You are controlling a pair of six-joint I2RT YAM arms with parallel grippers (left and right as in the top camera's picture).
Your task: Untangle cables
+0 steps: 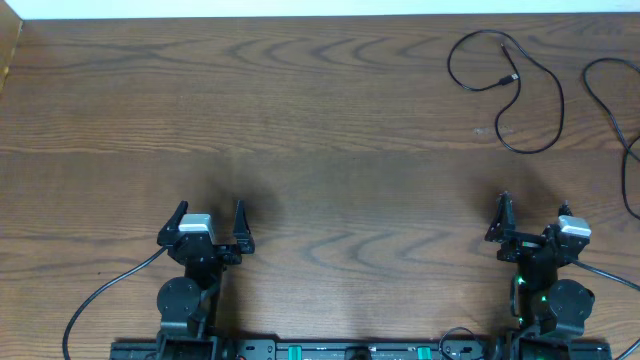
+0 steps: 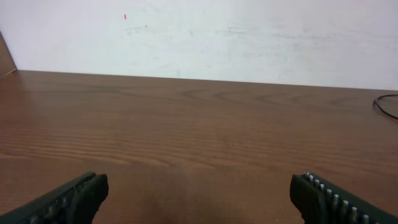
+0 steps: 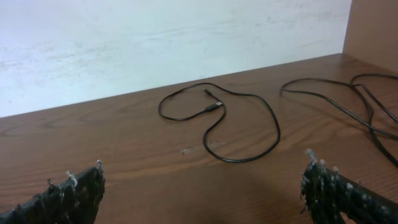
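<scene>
Seen from overhead, both arms sit at the near edge of the wooden worktop (image 1: pixel 300 120). The left gripper (image 1: pixel 210 212) and the right gripper (image 1: pixel 531 212) each have their jaws spread wide and hold nothing. The cables lie well apart from both, in the far right corner. One thin black cable (image 1: pixel 533 152) curls in loose loops. A second black cable (image 1: pixel 624 175) lies just beside it and runs off the right edge of the picture. The right wrist view shows what the overhead view leaves too small to read: a small end plug (image 3: pixel 213 107) of the looped cable resting inside its own loop. It also shows the second cable's strands crossing one another near the worktop's corner, though I cannot tell whether they are knotted. The left wrist view shows mostly bare wood and a pale wall (image 2: pixel 199 31). Only a short black curve of cable shows at its right edge.
</scene>
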